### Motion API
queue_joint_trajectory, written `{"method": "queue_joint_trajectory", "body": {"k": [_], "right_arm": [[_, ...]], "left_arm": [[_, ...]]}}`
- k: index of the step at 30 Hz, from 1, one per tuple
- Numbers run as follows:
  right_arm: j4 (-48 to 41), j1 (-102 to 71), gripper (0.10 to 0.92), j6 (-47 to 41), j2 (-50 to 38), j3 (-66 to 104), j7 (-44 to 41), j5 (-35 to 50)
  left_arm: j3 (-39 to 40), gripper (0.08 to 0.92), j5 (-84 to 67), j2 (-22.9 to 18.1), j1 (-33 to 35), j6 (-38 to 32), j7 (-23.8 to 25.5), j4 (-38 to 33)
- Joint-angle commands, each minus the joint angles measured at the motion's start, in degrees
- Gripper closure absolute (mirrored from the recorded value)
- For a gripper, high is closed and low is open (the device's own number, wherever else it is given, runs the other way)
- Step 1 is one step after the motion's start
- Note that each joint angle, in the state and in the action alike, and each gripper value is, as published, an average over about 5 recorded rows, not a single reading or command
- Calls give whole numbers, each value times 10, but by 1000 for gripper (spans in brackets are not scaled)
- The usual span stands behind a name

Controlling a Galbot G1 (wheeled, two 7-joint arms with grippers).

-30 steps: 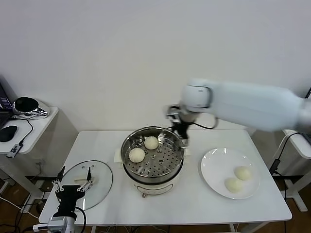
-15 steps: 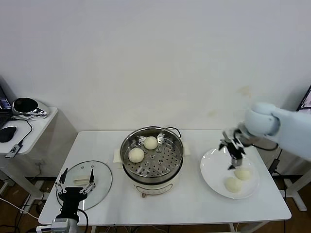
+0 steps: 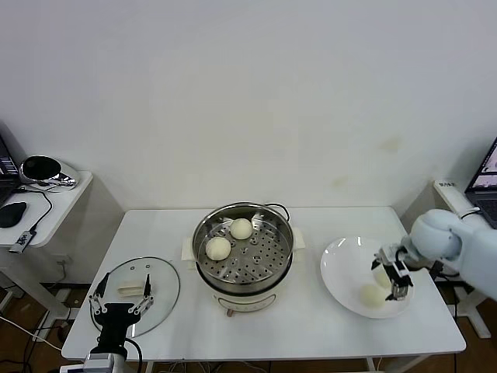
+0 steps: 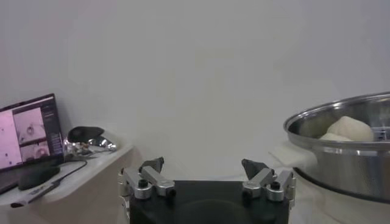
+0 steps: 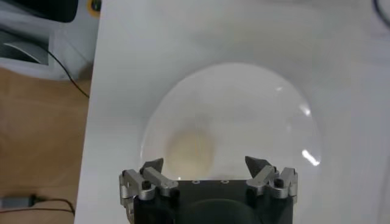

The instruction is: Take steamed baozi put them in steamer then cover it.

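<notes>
The steel steamer [image 3: 243, 268] stands mid-table with two baozi inside [image 3: 241, 228] [image 3: 218, 248]. Its wall and both buns [image 4: 347, 128] also show in the left wrist view. Two more baozi [image 3: 373, 296] [image 3: 380, 275] lie on the white plate [image 3: 345, 272] at the right. My right gripper [image 3: 394, 276] is open and empty just over the plate, at the farther bun. The right wrist view shows the open gripper [image 5: 204, 164] with one bun [image 5: 191, 150] just beyond it. The glass cover [image 3: 159, 287] lies front left. My left gripper [image 3: 120, 299] hangs open beside it [image 4: 202, 164].
A side table [image 3: 46, 202] with a mouse and a shiny round object stands to the left, and a laptop [image 4: 27, 137] shows in the left wrist view. A white stand [image 3: 454, 198] is at the far right. The plate lies near the table's right edge.
My right arm swung from the steamer's far rim over to the plate and dropped low over the baozi there. The left gripper barely shifted.
</notes>
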Motion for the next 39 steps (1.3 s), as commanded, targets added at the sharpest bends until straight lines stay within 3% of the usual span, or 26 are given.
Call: {"method": "queue_joint_trajectory", "body": {"k": [1,16,22,28,39], "right_arm": [[-37,-123,203,12,7,92,10,-37],[-76,-140,211,13,53,107,26,-48],[-78,-137,290,10,56,108,24,-47],[-77,-128,423,10,53,106,18,-45],[-54,37,437,25,28,59,-33,13]], "left_arm": [[0,177,1,0,0,1,0,0],[-4,177,-2,-1,2,0,-1,4],[-3,177,0,-3,1,-1,-2,4],[-2,177,-1,-3,3,-3,-1,-2],[0,177,-1,0,-1,-3,-1,-4]]}}
